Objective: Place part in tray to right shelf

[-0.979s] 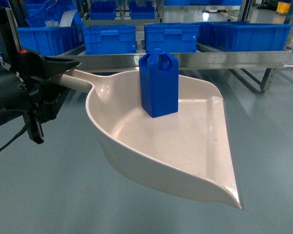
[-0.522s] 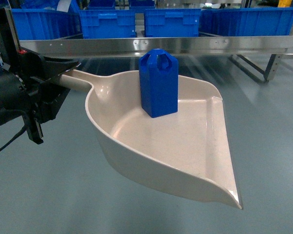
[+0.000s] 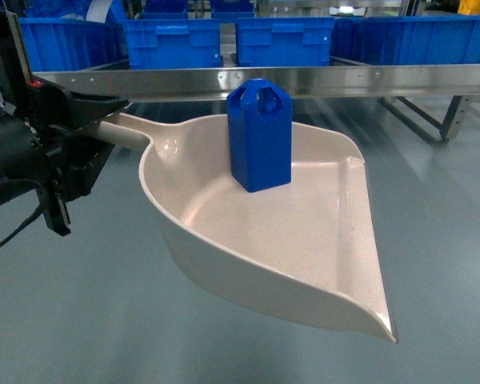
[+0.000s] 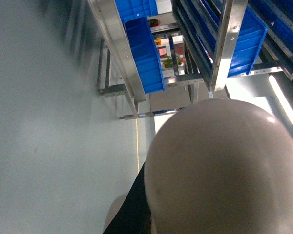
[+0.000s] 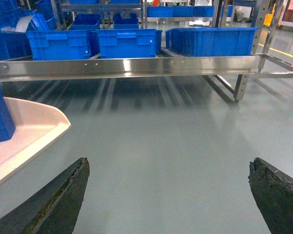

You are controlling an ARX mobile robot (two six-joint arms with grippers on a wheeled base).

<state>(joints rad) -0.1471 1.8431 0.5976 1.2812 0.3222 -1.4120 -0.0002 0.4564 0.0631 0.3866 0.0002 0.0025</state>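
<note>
The bright-blue part [image 3: 260,136] stands upright in the back of the cream tray [image 3: 304,240], which hangs in the air above the floor. My left gripper [image 3: 102,114] is shut on the tray's handle at the left of the head view. The lower right of the left wrist view is filled by the tray's rounded underside [image 4: 224,165]. The right shelf [image 3: 344,80] shows as a steel rail running across behind the tray. In the right wrist view my right gripper [image 5: 168,170] is open over bare floor, with the tray's lip [image 5: 29,129] and the part [image 5: 0,117] at its left.
Large blue crates [image 3: 284,40] sit on the shelf behind the rail [image 5: 136,66]. A steel shelf leg [image 3: 456,116] stands at the right. More racks with blue crates [image 4: 146,53] show in the left wrist view. Grey floor lies under the tray.
The shelf rail and crates have shifted up and to the right in the head view. The tray, the part and my left gripper keep the same place in the view.
</note>
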